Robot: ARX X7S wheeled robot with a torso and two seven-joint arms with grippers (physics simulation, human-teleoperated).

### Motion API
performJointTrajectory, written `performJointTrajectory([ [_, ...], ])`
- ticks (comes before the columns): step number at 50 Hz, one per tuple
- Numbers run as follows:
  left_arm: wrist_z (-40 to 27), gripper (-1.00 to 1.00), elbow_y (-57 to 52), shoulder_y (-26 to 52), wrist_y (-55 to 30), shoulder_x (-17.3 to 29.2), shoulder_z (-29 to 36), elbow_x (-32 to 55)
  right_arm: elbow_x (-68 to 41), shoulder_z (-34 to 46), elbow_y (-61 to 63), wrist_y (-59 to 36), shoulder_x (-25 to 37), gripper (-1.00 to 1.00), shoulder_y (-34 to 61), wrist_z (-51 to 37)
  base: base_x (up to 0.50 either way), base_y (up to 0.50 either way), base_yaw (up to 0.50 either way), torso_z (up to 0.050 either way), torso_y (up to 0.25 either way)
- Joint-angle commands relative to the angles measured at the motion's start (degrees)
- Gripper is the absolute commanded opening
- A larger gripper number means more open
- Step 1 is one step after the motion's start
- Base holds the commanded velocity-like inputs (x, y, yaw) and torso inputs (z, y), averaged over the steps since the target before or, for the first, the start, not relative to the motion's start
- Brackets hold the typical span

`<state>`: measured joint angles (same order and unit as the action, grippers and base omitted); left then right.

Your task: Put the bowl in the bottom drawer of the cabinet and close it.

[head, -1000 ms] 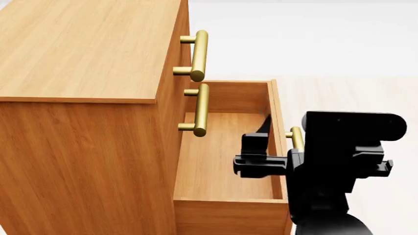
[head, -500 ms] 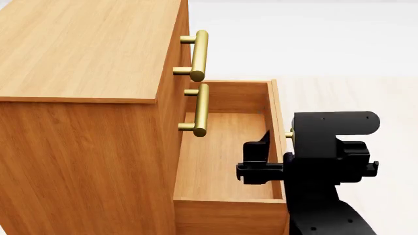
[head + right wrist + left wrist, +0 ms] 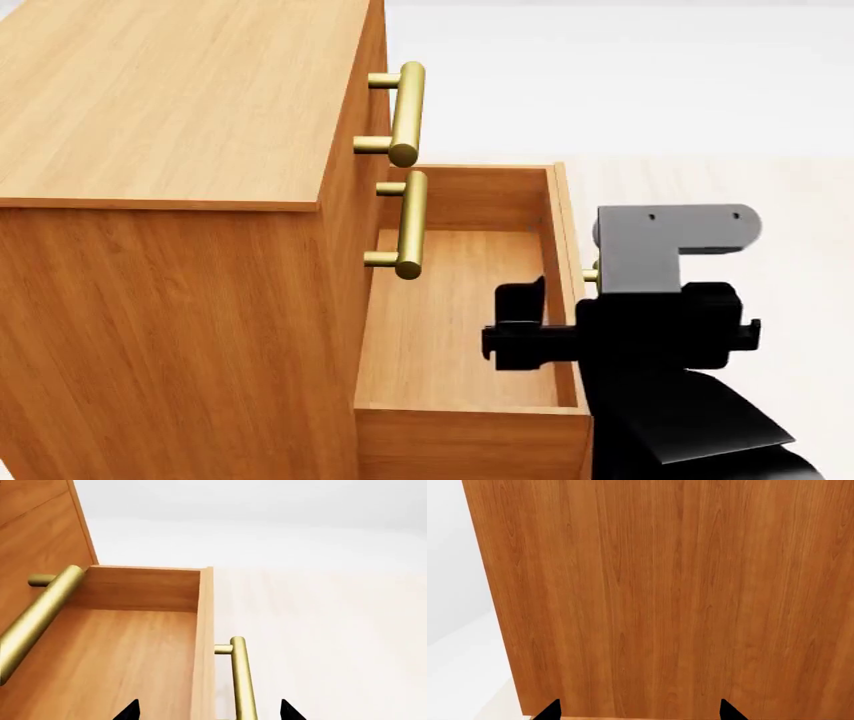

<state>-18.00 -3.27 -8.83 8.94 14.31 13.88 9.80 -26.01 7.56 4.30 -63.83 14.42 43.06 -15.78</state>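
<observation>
- The bottom drawer of the cabinet is pulled out; its inside is seen as bare wood.
- The bowl is seen in none of the views.
- The right tool is spread open, one tip on each side of the drawer's front panel and brass handle, with nothing gripped.
- The left tool is held open and empty, facing a plain cabinet panel.
</observation>
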Motion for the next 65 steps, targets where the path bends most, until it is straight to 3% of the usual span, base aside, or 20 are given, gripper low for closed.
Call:
performJointTrajectory([
  [1,-0.31,1.0,-0.46,-0.17,-0.13,0.3,0.24,0.15,-1.86,-0.15,-3.32,-5.2,-0.26,1.0,2.92,0.47,0.0,0.0,0.0,0.0,0.0],
  [29,-0.84,1.0,-0.15,0.08,0.25,0.83,0.77,0.39,-3.87,-2.05,-10.34,-7.86,-1.0,1.0,4.95,0.87,0.0,0.0,0.0,0.0,0.0],
  [65,-1.82,1.0,-2.59,-0.06,-1.57,1.79,1.32,1.32,-2.75,-1.77,-19.05,-3.69,-0.93,1.0,6.81,1.11,0.0,0.0,0.0,0.0,0.0],
])
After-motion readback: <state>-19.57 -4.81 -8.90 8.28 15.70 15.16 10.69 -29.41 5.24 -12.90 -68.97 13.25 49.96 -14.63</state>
